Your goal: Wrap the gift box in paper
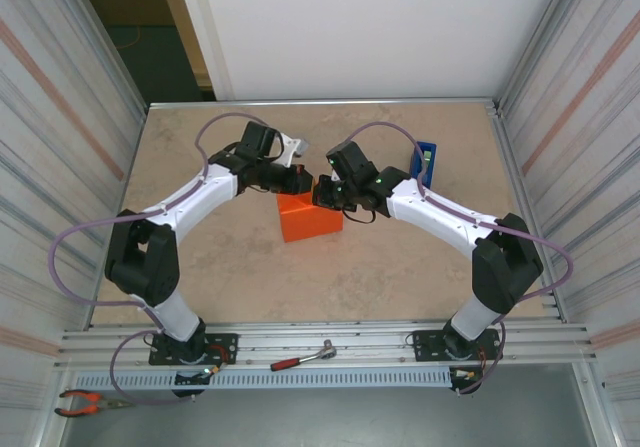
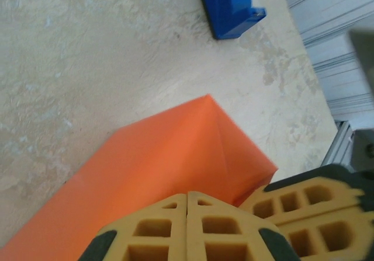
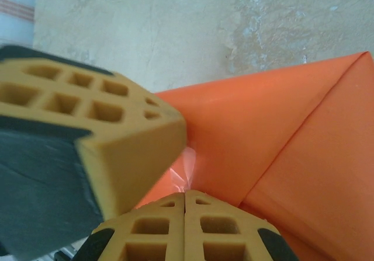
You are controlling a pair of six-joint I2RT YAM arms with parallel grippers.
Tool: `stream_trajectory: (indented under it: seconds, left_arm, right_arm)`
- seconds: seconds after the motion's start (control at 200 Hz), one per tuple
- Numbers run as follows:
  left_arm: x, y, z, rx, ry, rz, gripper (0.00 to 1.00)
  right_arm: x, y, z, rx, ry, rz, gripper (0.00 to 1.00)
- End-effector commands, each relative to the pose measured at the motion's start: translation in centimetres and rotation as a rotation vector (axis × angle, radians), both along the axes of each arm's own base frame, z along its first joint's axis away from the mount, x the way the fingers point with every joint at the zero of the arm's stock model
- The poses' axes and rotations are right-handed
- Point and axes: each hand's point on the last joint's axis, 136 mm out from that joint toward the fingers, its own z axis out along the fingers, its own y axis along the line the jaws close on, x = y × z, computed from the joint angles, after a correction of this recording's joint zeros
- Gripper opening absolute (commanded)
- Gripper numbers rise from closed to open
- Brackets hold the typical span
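The paper (image 1: 312, 219) is bright orange and folded into a block in the middle of the table, with diagonal creases showing on it (image 3: 274, 132). The gift box is hidden inside it. My left gripper (image 2: 187, 195) is shut, its tips low over the block's top (image 2: 175, 150). My right gripper (image 3: 185, 194) is shut too, and a crumpled strip of clear tape (image 3: 182, 167) rises from its tips. The left fingers (image 3: 117, 132) sit right beside that tape. Both grippers meet tip to tip at the block's far top edge, left (image 1: 305, 182) and right (image 1: 322, 195).
A blue tape dispenser (image 1: 424, 163) stands at the back right, also in the left wrist view (image 2: 231, 7). A ratchet wrench (image 1: 302, 357) lies on the front rail and pliers (image 1: 85, 402) at the front left. Corrugated walls close in both sides.
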Motion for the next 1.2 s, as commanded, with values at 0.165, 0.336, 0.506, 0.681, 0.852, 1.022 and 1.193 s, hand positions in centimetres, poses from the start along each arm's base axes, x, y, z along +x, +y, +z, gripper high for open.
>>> stream_trajectory:
  seconds: [0.165,0.336,0.506,0.681,0.852,1.022,1.193]
  left_arm:
    - [-1.1,0.9,-1.9,0.105,0.041,-0.010,0.00]
    - [-0.5,1.2,1.2,0.117,-0.038,-0.020,0.00]
    - [-0.9,1.5,4.4,0.088,-0.112,-0.027,0.00]
    - [-2.2,1.4,4.1,0.074,-0.096,-0.045,0.00]
    - [-3.0,1.0,2.4,0.086,-0.071,-0.063,0.00]
    - [-3.3,0.9,0.9,0.096,-0.044,-0.070,0.00]
    - [-3.9,1.2,-0.5,0.115,-0.021,-0.070,0.00]
  right_arm:
    - [-4.0,-3.1,-8.0,-0.232,0.207,0.023,0.00]
    - [-4.0,-3.1,-8.0,-0.231,0.208,0.024,0.00]
    - [-4.1,-3.3,-8.1,-0.232,0.206,0.020,0.00]
    - [-4.2,-3.4,-8.2,-0.232,0.204,0.015,0.00]
    - [-4.3,-3.6,-8.3,-0.234,0.206,0.011,0.00]
    - [-4.3,-3.5,-8.3,-0.230,0.208,0.011,0.00]
    - [-4.2,-3.3,-8.0,-0.216,0.206,0.009,0.00]
